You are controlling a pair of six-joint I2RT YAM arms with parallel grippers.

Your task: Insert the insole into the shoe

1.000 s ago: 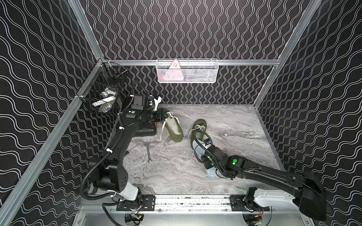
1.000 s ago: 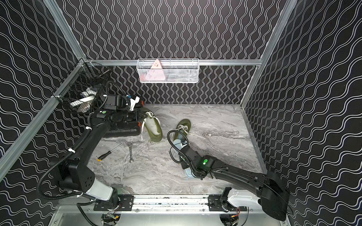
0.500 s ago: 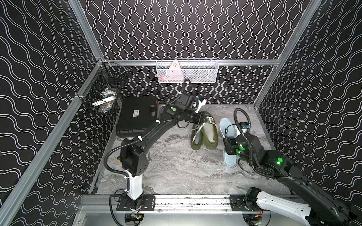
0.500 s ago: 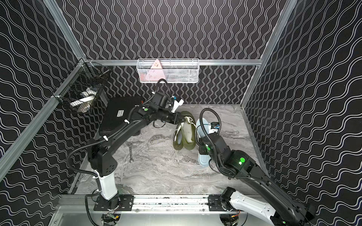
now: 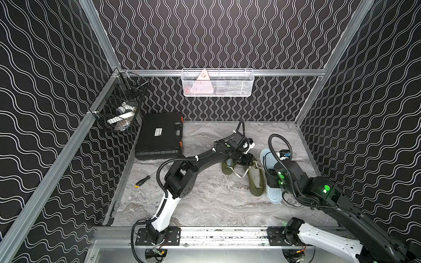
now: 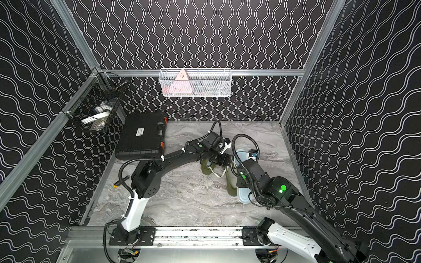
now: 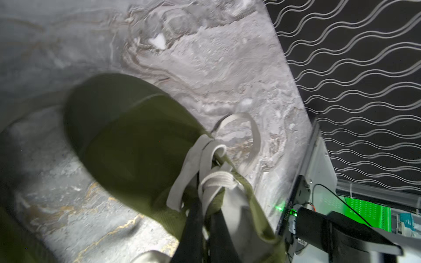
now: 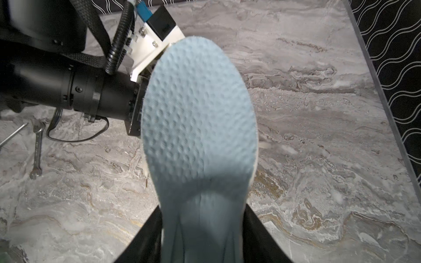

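Nearest, the right tool point(image 8: 202, 230) is pinching the pale blue dimpled insole point(image 8: 198, 125) across its middle, one black finger point(image 8: 143, 239) pressing on each edge (the foam is bowing up between them). The insole is sitting outside the olive green canvas shoe point(image 5: 257, 192), just beside it on the right arm's side and running parallel to it.

The shoe is lying on the grey marbled bench point(image 5: 205, 205), toe pointing toward the back wall. The left tool point(image 7: 206, 230) is pressed together on the edge of the shoe's opening, among the cream laces point(image 7: 227, 180). A second olive shoe point(image 5: 226, 169) is peeking out beneath that wrist.

Farther left, a black-handled screwdriver point(image 5: 143, 181) is lying near the side wall. A black plastic case point(image 5: 159, 135) is resting by the back wall, with a black wire basket point(image 5: 120, 107) and a white mesh basket point(image 5: 217, 83) hanging above.
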